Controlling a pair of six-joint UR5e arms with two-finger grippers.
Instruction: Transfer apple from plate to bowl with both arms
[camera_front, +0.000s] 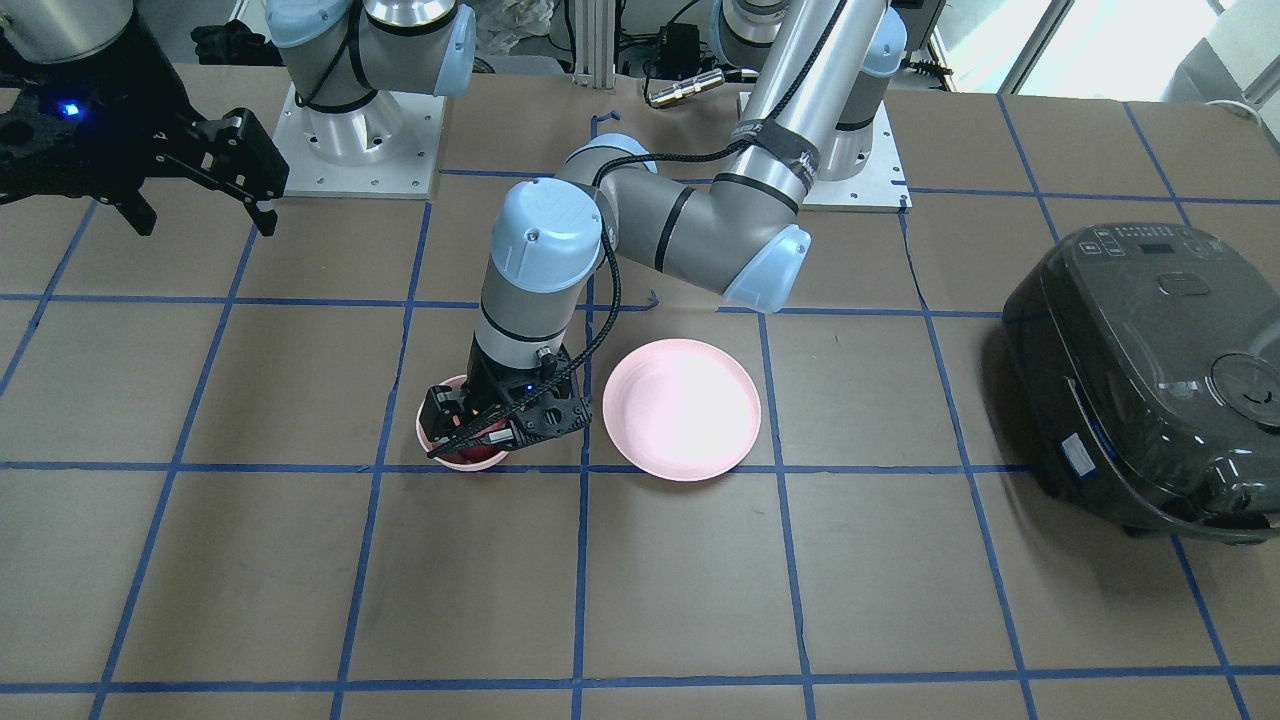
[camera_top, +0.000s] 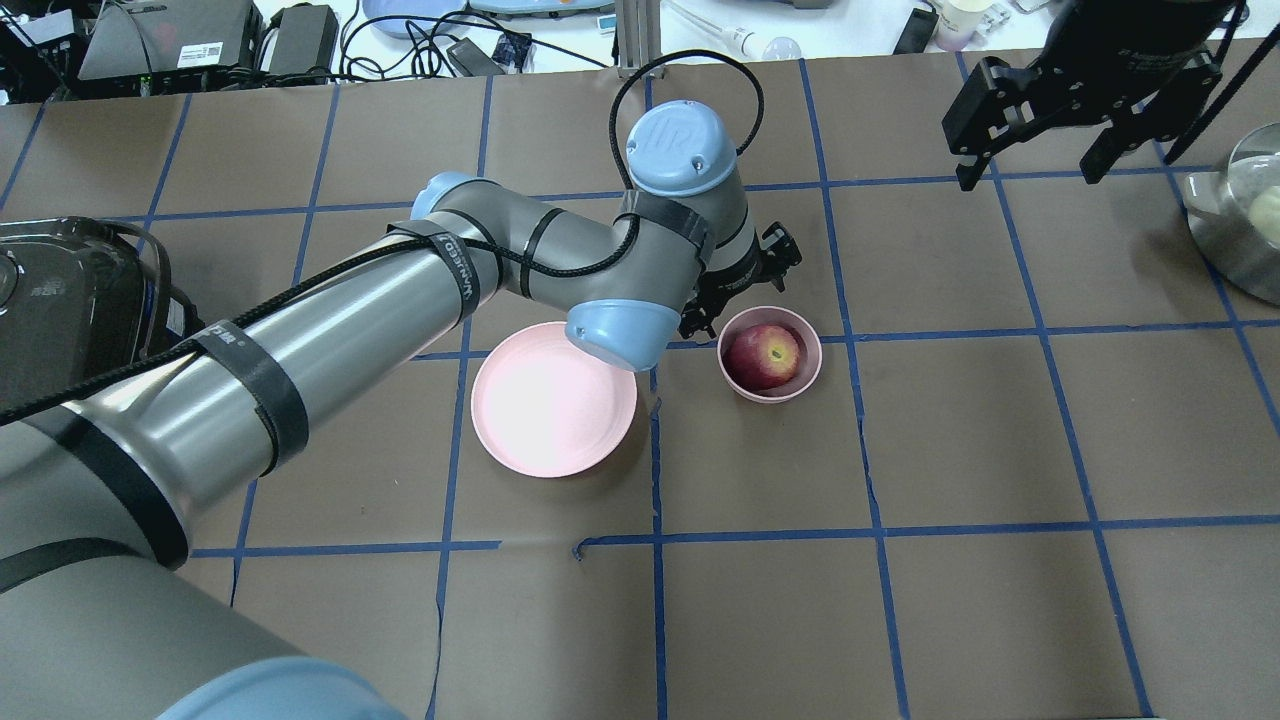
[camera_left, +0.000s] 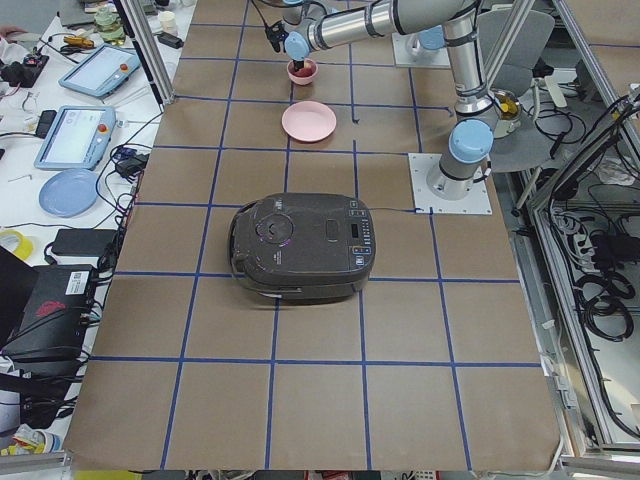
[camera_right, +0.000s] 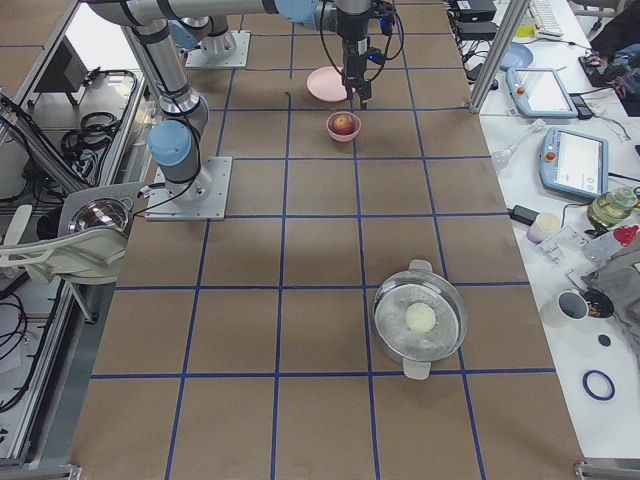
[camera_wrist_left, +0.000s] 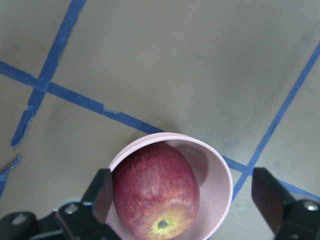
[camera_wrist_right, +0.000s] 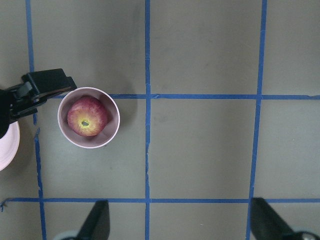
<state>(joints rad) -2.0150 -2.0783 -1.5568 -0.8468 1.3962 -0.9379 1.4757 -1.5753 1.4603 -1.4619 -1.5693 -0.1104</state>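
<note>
The red apple (camera_top: 765, 356) sits inside the small pink bowl (camera_top: 812, 345), stem dimple up; the left wrist view shows the apple (camera_wrist_left: 155, 192) and bowl (camera_wrist_left: 220, 170) too. The wide pink plate (camera_top: 553, 398) lies bare beside the bowl. My left gripper (camera_top: 740, 285) hangs just above the bowl's far rim. It is open, with fingers (camera_wrist_left: 267, 197) spread narrower than the bowl and touching nothing. My right gripper (camera_top: 1030, 170) is open and empty, raised high off to the right. Its wrist view shows the apple (camera_wrist_right: 87, 116) far below.
A dark rice cooker (camera_front: 1150, 380) stands at the table's end on my left. A steel pot (camera_right: 420, 318) with a pale round thing in it stands towards the end on my right. Blue tape lines grid the brown tabletop.
</note>
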